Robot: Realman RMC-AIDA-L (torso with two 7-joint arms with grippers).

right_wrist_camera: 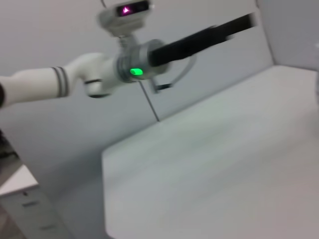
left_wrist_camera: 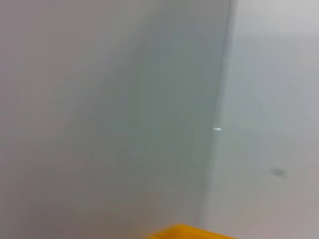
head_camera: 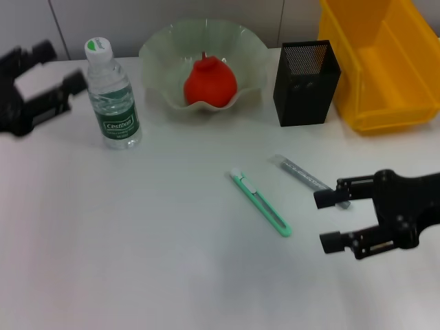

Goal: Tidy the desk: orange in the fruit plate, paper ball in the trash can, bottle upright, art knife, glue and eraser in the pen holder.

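White desk (head_camera: 137, 240) against a pale grey panelled wall.

Right gripper (head_camera: 328, 220) sits low at 4 o'clock in the head view, jaws spread wide and empty, fingers pointing toward 9 o'clock. Its upper fingertip is just beside, possibly touching, the near end of the grey glue stick (head_camera: 306, 177), which lies flat on the desk and runs toward 10 o'clock. Just beside that, toward 9 o'clock, lies the green art knife (head_camera: 261, 203), flat, parallel to the stick, apart from it.

Left gripper (head_camera: 42, 77) is at 10 o'clock, blurred, jaws open and holding nothing, near the bottle (head_camera: 114, 96). Bottle stands upright, white cap on top.

At 12 o'clock: pale green fruit plate (head_camera: 161, 48) with the orange (head_camera: 210, 82) resting inside. Black mesh pen holder (head_camera: 306, 82) stands at 1 o'clock, and beside it, at 2 o'clock, the yellow bin (head_camera: 385, 62).

Left wrist view: wall and one yellow bin edge only. Right wrist view: desk surface and the left arm (right_wrist_camera: 60, 82) far off.
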